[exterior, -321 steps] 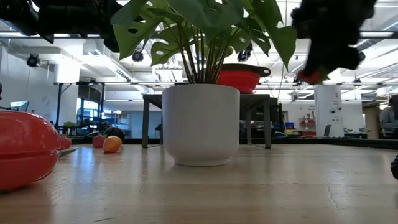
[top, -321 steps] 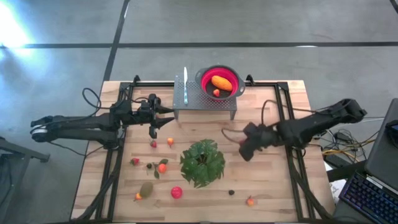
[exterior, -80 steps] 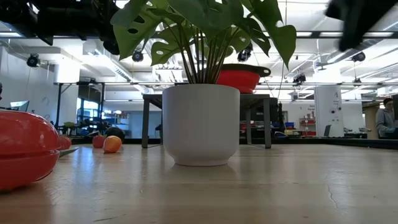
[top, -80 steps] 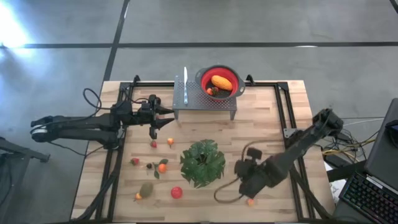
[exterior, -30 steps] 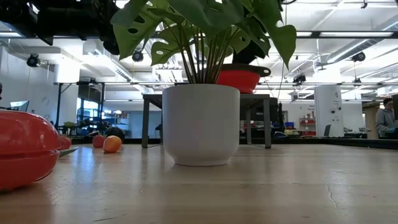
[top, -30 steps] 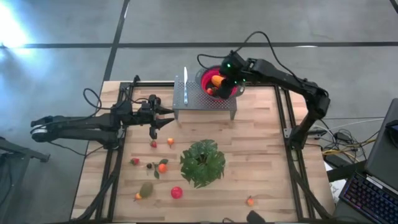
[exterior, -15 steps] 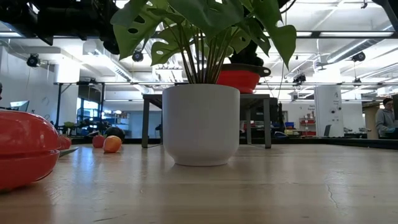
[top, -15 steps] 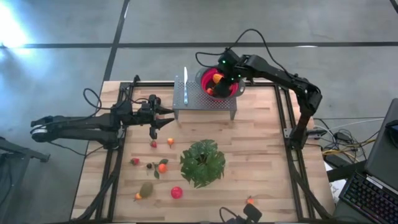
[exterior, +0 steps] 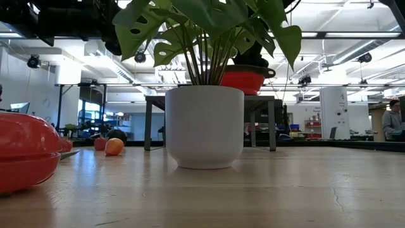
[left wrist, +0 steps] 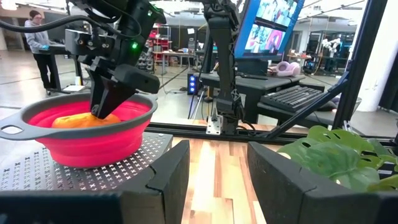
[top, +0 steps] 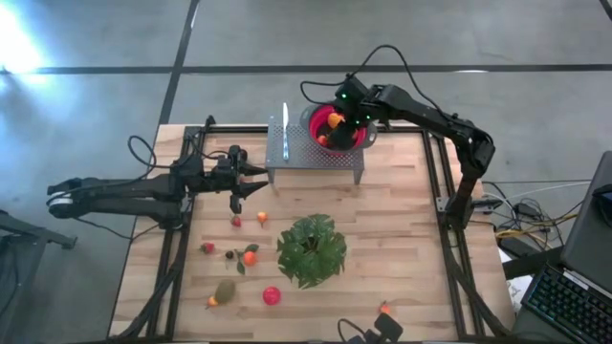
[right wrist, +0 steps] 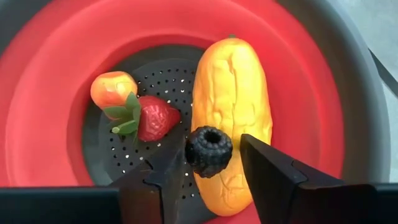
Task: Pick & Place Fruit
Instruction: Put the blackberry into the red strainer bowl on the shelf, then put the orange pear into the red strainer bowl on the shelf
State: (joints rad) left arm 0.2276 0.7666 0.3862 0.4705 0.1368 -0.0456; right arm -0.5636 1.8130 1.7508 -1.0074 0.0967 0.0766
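The right gripper (right wrist: 211, 163) hangs over the red colander (top: 356, 117) on the perforated stand (top: 306, 153). Its fingers stand slightly apart around a dark berry (right wrist: 209, 151); I cannot tell if they touch it. Below lie a yellow-orange fruit (right wrist: 231, 106), a strawberry (right wrist: 155, 118) and a small orange fruit (right wrist: 112, 88). The left gripper (top: 256, 180), half open and empty, waits beside the stand.

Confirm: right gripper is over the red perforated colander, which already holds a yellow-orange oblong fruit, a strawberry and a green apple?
Not quite. The third piece is a small orange round fruit, not green. Right wrist view shows it beside the strawberry and yellow-orange oblong fruit in the red perforated colander, under the right gripper.
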